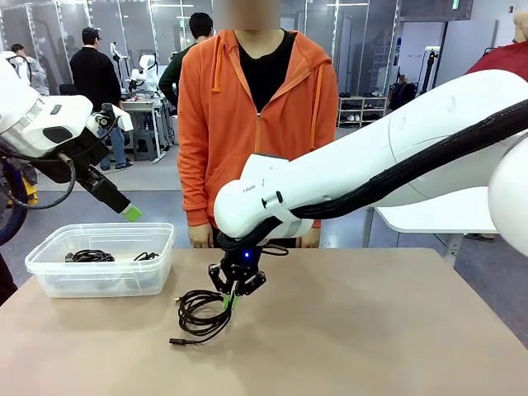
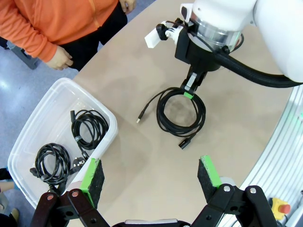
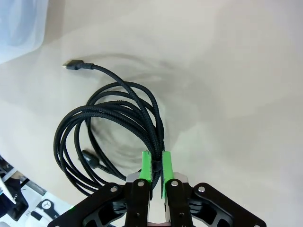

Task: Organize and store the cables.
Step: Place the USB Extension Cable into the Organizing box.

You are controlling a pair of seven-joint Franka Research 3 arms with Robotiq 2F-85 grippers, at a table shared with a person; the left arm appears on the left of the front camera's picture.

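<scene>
tan counter (image 1: 371, 330) carries a coiled cable (image 3: 113, 127), its strands nipped between the right pincer (image 3: 156, 165) pads. left pincer (image 2: 149, 176) gapes wide above a bin (image 2: 57, 101).

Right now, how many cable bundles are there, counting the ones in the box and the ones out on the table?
Cable bundles in the clear plastic box: 2
Cable bundles on the table: 1, pinched by the right tool
Total: 3
</scene>
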